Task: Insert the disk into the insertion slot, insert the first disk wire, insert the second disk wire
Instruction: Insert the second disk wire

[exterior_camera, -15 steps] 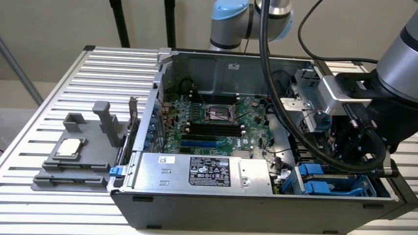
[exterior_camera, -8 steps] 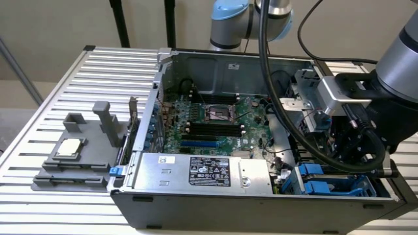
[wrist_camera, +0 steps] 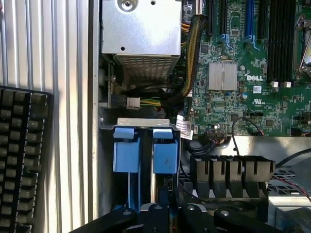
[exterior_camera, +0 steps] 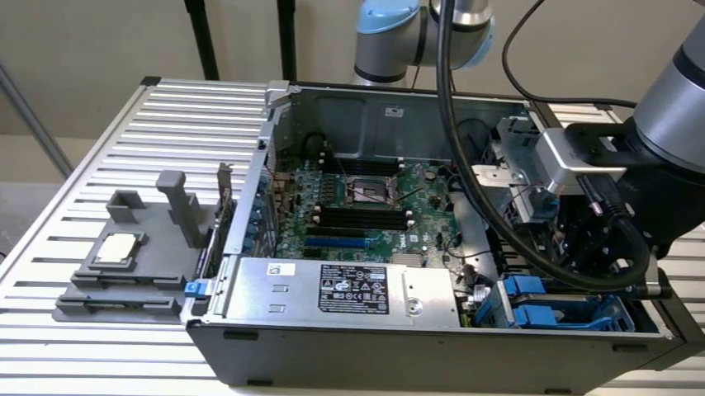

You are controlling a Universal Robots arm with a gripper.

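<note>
The insertion slot (exterior_camera: 547, 307) is the grey cage with blue latch tabs at the near corner of the open computer case, on the exterior view's right. In the wrist view two blue carrier ends (wrist_camera: 165, 151) stand side by side in the cage (wrist_camera: 143, 122); the disk's metal body is hidden inside. My gripper (exterior_camera: 577, 266) hangs just above this cage. Its dark fingers (wrist_camera: 156, 212) stand close together, shut on a small black connector (wrist_camera: 167, 186) of a disk wire, right beside the blue carriers.
The silver power-supply box (exterior_camera: 330, 289) lies along the case's front, next to the cage. The green motherboard (exterior_camera: 364, 202) fills the case floor. A grey fixture (exterior_camera: 121, 264) stands on the slatted table at the exterior view's left. Black cables (exterior_camera: 529, 239) loop around my wrist.
</note>
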